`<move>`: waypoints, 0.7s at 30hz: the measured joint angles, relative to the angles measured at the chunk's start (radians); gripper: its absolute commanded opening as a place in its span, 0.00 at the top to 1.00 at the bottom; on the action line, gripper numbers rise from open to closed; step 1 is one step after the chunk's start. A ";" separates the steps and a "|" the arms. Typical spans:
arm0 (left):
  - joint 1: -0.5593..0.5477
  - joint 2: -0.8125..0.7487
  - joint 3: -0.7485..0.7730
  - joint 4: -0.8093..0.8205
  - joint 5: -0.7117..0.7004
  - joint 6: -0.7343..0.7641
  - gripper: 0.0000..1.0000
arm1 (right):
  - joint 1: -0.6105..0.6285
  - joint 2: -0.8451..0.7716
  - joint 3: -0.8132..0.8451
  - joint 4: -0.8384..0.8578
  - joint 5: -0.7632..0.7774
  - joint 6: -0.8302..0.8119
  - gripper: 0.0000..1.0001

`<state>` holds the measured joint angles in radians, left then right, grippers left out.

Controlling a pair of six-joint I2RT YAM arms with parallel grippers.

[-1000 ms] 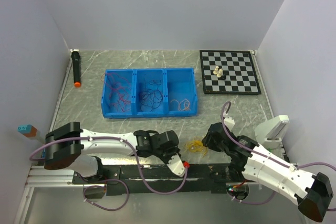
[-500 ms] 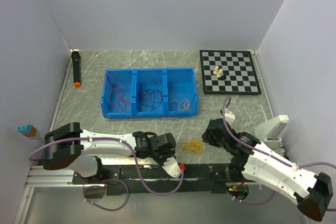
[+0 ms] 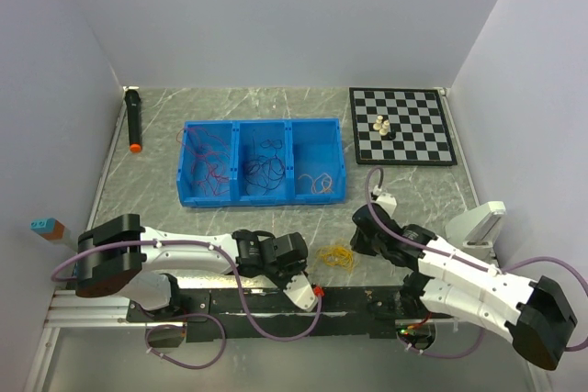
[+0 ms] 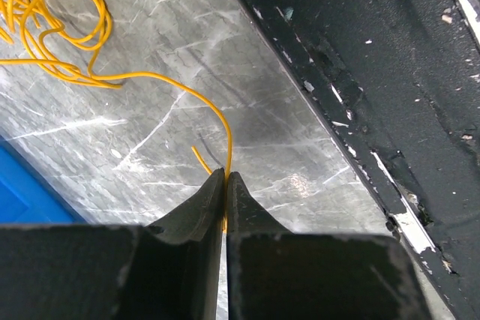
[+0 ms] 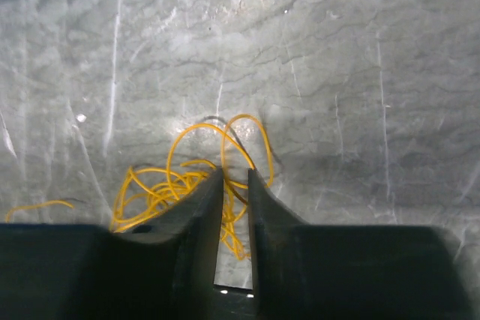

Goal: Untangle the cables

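Though now narrower, right gripper [image 5: 235, 174] at cables [image 3: 335, 257].

cables [image 3: 336, 256] lie before the bin [image 3: 264, 197], between left pincer [image 3: 310, 289] and right pincer [image 3: 359, 244].

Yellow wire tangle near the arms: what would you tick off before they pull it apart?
1. Left gripper shut on one strand of the tangle of thin yellow wires: ok.
2. That strand slack, curving back to the tangle: ok.
3. Right gripper low over the tangle: ok.
4. Right gripper clamping a wire: not ok, its jaws show a gap.
5. Tangle apart from the blue plastic three-compartment tray: ok.
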<state>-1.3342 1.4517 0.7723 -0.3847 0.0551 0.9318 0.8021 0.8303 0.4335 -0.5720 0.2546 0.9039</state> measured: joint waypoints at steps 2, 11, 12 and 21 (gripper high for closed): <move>0.000 0.000 0.000 0.000 -0.002 0.002 0.93 | 0.000 0.016 -0.008 0.017 -0.009 -0.006 0.97; 0.009 -0.021 0.071 -0.044 -0.027 -0.026 0.94 | -0.003 0.055 -0.025 0.020 -0.008 -0.007 1.00; 0.016 -0.024 0.097 -0.066 -0.030 -0.037 0.94 | -0.003 0.051 -0.022 0.008 -0.003 -0.007 1.00; 0.188 -0.180 0.411 -0.342 -0.075 -0.149 0.99 | -0.004 -0.035 0.113 -0.139 0.123 -0.004 1.00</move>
<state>-1.1458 1.2716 1.1831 -0.7265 -0.0196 0.7826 0.7979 0.7948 0.5465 -0.7109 0.3775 0.9001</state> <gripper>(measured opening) 0.042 0.008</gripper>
